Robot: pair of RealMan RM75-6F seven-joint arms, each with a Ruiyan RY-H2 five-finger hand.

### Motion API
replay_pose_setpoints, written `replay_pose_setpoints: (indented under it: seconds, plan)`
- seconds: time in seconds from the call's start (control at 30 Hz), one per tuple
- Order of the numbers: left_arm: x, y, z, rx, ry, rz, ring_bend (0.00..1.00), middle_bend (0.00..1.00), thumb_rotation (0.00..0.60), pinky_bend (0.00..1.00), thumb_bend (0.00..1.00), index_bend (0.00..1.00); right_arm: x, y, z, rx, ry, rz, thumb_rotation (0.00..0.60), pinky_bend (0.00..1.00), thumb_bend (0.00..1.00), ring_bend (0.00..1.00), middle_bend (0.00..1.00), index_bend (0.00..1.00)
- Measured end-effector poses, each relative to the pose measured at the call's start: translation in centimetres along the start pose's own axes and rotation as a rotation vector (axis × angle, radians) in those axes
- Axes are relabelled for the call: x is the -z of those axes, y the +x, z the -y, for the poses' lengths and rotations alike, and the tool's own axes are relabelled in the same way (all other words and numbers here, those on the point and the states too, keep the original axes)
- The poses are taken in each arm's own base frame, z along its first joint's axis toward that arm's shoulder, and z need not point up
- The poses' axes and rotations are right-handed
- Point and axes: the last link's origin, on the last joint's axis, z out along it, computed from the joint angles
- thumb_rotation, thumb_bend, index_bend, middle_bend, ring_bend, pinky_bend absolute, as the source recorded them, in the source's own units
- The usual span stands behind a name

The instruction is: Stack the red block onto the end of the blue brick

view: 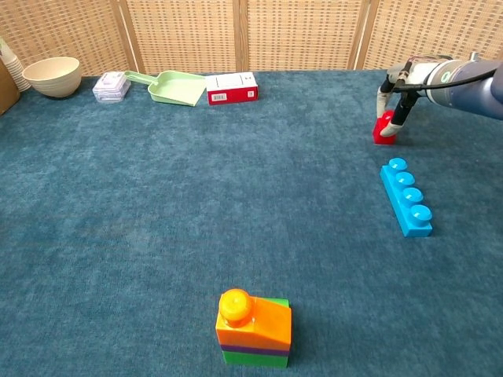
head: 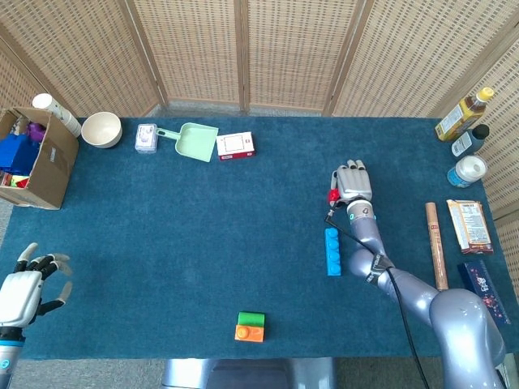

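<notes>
Right hand (view: 399, 94) is reaching down over the red block (view: 384, 129), toward the right side of the table (head: 203, 267) and past its middle toward the far edge. In the chest view the fingers (view: 401, 116) are touching the block on both sides, pinching it; the block is sitting tilted on the blue cloth, one lower edge appearing lifted. In the head view most of the block is showing at the hand's left side.

Blue brick (view: 405, 196) is lying flat on the cloth just nearer the front edge than the red block, apart from it, its long axis running front to far edge, studs up. Nothing is sitting on it.

Left hand (head: 28, 284) is hovering at the front left corner of the table, fingers spread apart, holding nothing.

Near the front edge, about centre, an orange and green block stack (view: 253, 330) is standing with an orange stud on top.

Along the far edge: a cardboard box (head: 36, 162) at the left corner, a cream bowl (head: 101, 130), a small clear case (head: 146, 138), a green dustpan (head: 195, 142), a red and white box (head: 236, 146).

Along the right edge: bottles (head: 466, 134) at the far corner, a wooden stick (head: 436, 245), a snack packet (head: 470, 225).
</notes>
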Motion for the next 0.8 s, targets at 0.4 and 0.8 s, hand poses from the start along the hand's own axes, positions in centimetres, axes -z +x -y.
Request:
replay_pose_setpoints:
  seconds: [0.4,0.8]
  plan:
    - [0.2,0.3,0.4,-0.003,0.004,-0.012,0.31,0.34,0.600,0.08,0.47,0.49,0.5,0.6,0.6,-0.041,0.023,0.004,0.600,0.08,0.27,0.12,0.28,0.59]
    - [0.3,0.3,0.7,-0.005,0.009,-0.012,0.31,0.34,0.600,0.08,0.47,0.49,3.6,2.6,1.0,-0.106,0.078,0.010,0.600,0.08,0.26,0.13,0.30,0.61]
